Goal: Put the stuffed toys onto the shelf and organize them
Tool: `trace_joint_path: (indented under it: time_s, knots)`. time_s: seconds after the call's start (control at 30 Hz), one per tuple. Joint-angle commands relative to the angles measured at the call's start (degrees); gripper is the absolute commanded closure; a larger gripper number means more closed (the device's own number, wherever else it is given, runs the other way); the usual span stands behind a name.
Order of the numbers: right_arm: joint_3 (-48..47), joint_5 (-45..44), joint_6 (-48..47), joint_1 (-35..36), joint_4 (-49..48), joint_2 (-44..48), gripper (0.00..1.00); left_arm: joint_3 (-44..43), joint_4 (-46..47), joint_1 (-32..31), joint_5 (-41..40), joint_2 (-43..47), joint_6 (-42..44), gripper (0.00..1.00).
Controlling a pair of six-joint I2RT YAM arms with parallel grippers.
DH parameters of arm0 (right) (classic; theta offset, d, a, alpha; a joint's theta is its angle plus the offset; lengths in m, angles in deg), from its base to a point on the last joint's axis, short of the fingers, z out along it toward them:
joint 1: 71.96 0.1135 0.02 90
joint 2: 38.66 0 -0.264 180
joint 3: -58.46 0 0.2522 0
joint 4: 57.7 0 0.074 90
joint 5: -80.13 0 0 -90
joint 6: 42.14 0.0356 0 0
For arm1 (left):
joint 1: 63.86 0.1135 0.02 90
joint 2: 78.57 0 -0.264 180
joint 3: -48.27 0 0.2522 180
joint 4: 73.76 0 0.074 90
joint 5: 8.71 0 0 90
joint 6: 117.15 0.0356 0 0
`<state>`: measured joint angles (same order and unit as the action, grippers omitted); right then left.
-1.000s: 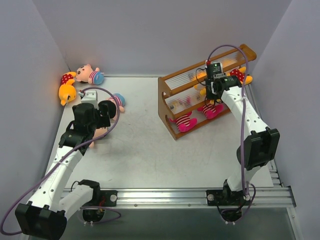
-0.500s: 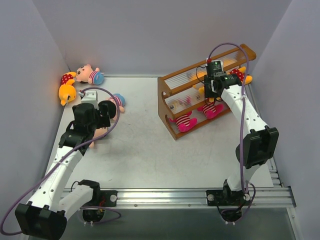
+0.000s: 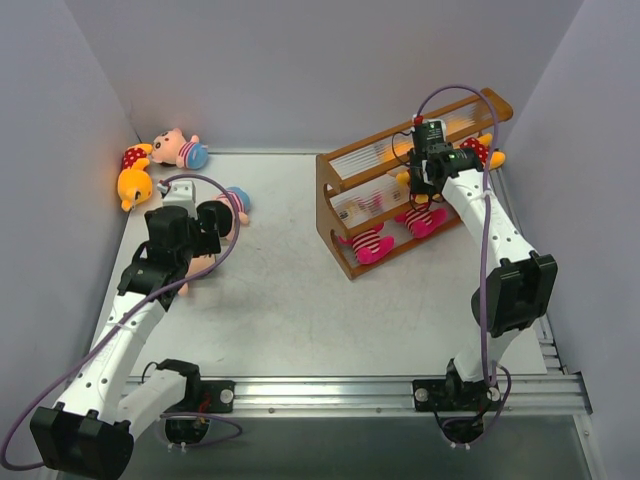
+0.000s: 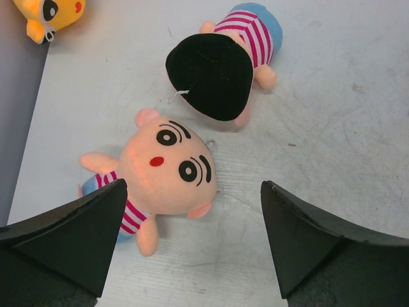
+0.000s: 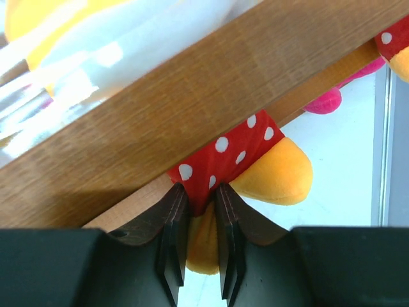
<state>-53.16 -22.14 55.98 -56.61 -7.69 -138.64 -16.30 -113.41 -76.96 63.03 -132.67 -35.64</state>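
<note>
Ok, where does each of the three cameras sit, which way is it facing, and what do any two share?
Top external: fixed above and behind the bases, facing down over the table; left arm and right arm show whole.
Left wrist: on the left arm, facing down at the table; left claw open wide above a face-up boy doll.
Right wrist: close against the shelf rail; right claw pinches the yellow bear by its spotted cloth.
Shared: top and right wrist both show the shelf; top and left wrist, the table.
</note>
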Motion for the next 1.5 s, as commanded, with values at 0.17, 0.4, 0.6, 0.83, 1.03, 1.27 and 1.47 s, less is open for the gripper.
trace_joint_path:
  time_s: [0.17, 0.4, 0.6, 0.83, 1.03, 1.27, 1.47]
  knots:
    - [3.0, 0.6, 1.7, 0.1, -6.0, 3.2, 0.80, -0.1, 2.9, -0.4, -0.8, 0.8, 0.4, 0.06]
    - [3.8, 0.5, 2.0, 0.0, -6.7, 3.5, 0.73, 0.0, 2.9, -0.5, -0.7, 0.8, 0.5, 0.06]
    - [3.8, 0.5, 2.4, -0.1, -6.9, 4.4, 0.60, 0.0, 2.9, -0.5, -0.7, 0.8, 0.6, 0.06]
    - [4.1, 1.5, 2.8, -0.1, -7.2, 5.9, 0.50, 0.0, 2.9, -0.4, -0.7, 0.9, 0.5, 0.06]
    - [5.1, 1.4, 2.7, 0.0, -7.2, 7.1, 0.46, 0.0, 2.9, -0.5, -0.5, 0.9, 0.6, 0.06]
    - [9.8, 2.9, 2.9, -0.1, -11.5, 11.8, 0.46, 0.0, 2.9, -0.4, -0.5, 0.9, 0.6, 0.06]
    - [16.2, 5.6, 4.0, -0.8, -18.5, 18.7, 0.50, 0.0, 2.9, -0.5, -0.5, 0.9, 0.6, 0.06]
